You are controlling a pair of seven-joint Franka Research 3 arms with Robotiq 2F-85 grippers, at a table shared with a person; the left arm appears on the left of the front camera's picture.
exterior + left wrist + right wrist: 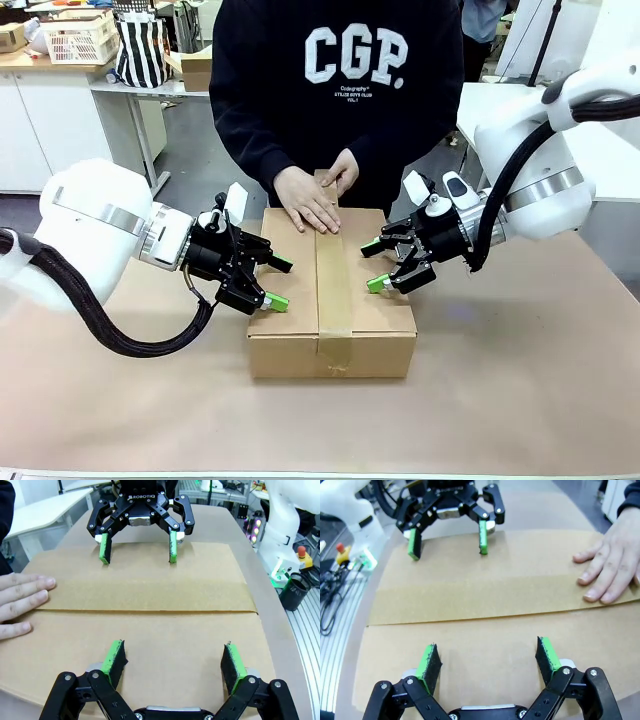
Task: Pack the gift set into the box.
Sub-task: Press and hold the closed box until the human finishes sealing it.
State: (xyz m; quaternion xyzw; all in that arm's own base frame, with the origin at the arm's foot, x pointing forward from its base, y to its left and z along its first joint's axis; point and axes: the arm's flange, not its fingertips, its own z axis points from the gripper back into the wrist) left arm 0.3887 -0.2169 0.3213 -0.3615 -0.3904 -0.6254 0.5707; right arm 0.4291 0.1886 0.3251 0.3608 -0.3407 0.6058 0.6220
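Fingers on both my grippers are spread and empty: the left gripper (272,284) hovers at the box's (290,315) left edge, the right gripper (380,267) at its right edge, I judge to steady it. Flaps are shut and tape (333,290) runs along the seam, so any gift set is hidden inside. At the box's far end the person's hand (308,205) presses the tape, blocking that end.

box (332,300): between both grippers
left gripper (278,284): at box's left edge
right gripper (372,267): opposite, right edge
person's hand (310,205): on box top, beyond both grippers
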